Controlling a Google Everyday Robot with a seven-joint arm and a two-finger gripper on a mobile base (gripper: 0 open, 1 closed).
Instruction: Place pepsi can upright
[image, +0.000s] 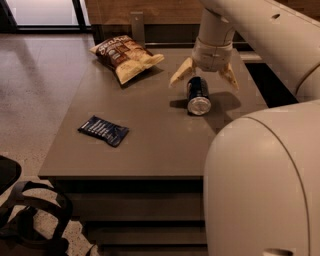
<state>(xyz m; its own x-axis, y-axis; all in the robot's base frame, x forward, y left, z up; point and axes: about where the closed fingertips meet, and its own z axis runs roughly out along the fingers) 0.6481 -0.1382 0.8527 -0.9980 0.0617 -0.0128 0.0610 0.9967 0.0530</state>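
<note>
Nearest, bottom right: the robot's rounded white body shell (260, 185), blocking the right front corner of the surface (150, 145). Bottom left on the floor (35, 85): a dark black-framed object (30, 215), only partly in view, can't tell what it is.

The surface is a grey-brown low tabletop. Front-left part: flat dark-blue snack packet (103, 130), lying flat, well apart from everything else.

Mid-right: pepsi can (198, 95), on its side, not upright. Its silver end faces the camera and its dark-blue body points away toward the back. It casts a shadow to both sides.

Right above the can's far end: gripper (204, 83), pointing down from the white arm (260, 30), which comes in from the top right. Its tan fingers (181, 72) are spread wide apart, one on each side of the can's far end, straddling it. They are not clamped on it. Can't tell whether a fingertip touches the can.

Further back, left of the gripper: brown-and-cream chip bag (125, 54), lying flat near the rear edge, apart from the can.

Far back: wooden wall panel (150, 12).
</note>
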